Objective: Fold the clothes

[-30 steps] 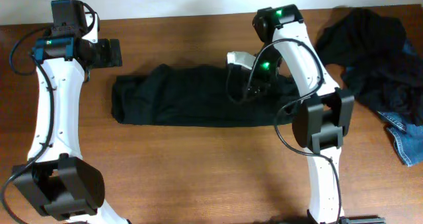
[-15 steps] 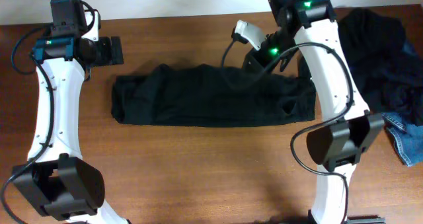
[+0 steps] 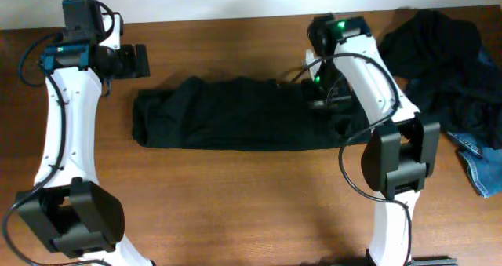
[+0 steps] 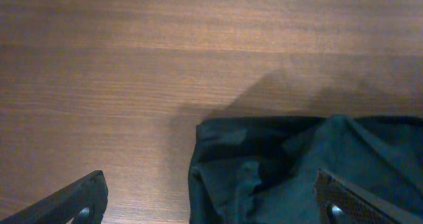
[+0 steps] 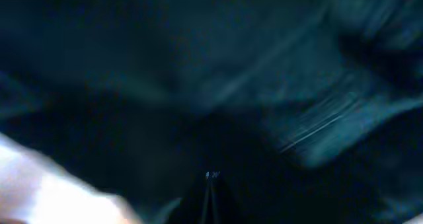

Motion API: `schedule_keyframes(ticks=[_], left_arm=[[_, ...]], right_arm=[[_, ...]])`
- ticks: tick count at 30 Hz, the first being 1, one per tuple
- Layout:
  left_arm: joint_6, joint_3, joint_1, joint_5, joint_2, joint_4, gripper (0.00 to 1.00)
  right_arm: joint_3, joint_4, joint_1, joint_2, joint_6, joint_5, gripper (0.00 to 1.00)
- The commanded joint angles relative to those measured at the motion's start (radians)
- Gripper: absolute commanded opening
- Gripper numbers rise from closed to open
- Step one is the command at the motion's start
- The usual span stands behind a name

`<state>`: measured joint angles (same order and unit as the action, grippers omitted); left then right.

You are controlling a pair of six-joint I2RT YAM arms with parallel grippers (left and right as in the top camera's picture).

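Closed tight, the right gripper (image 5: 210, 184) was in the air above the right part of the long black garment (image 3: 227, 113) — whether cloth was pinched could not be told. Stretched across the table (image 3: 235, 211), the garment was overlooked at its left end by the left gripper (image 3: 135, 60) — spread wide, empty.

The right gripper (image 3: 317, 101) is back over the 3 o'clock end of the black garment (image 3: 227, 113), still raised — half a second ago it was lifted toward 12 o'clock, past the far edge. Its jaws, parted a second ago, are now closed, held up above the table. The left gripper (image 3: 141, 60) sits slightly further toward 3 o'clock
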<state>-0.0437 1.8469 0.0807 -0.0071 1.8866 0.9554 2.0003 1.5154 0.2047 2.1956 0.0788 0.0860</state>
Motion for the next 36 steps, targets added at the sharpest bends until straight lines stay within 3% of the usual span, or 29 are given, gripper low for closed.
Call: schedule_keyframes(ticks=[1,8,14,18,20,23,26,33,36], left_arm=[[0.005,-0.001,0.002,0.014,0.019,-0.011,0.99],[0.005,-0.001,0.002,0.014,0.019,-0.042,0.99],[0.005,-0.001,0.002,0.015,0.029,-0.043,0.99],[-0.027,-0.001,0.002,0.038,0.054,-0.043,0.99],[-0.116,-0.001,0.002,0.117,0.06,-0.043,0.99],[-0.322,-0.001,-0.003,0.179,0.06,-0.012,0.99],[-0.483,-0.001,-0.004,0.171,0.073,0.014,0.99],[-0.739,-0.001,-0.007,0.174,0.164,0.087,0.99],[-0.829,-0.001,-0.016,0.27,0.19,0.123,0.99]], right_arm=[[-0.085,0.002,0.008,0.003,0.035,-0.031,0.04],[-0.312,-0.155,0.003,0.003,0.058,-0.031,0.04],[-0.319,-0.284,0.002,0.003,0.013,-0.031,0.04],[-0.257,-0.274,0.002,-0.023,-0.029,-0.015,0.04],[-0.206,-0.259,0.003,-0.05,-0.074,0.023,0.05],[-0.09,-0.195,0.004,-0.076,-0.166,0.092,0.26],[0.0,-0.133,0.005,-0.079,-0.233,0.124,0.41],[0.012,-0.12,0.005,-0.079,-0.232,0.124,0.47],[0.012,-0.12,0.005,-0.079,-0.232,0.124,0.51]])
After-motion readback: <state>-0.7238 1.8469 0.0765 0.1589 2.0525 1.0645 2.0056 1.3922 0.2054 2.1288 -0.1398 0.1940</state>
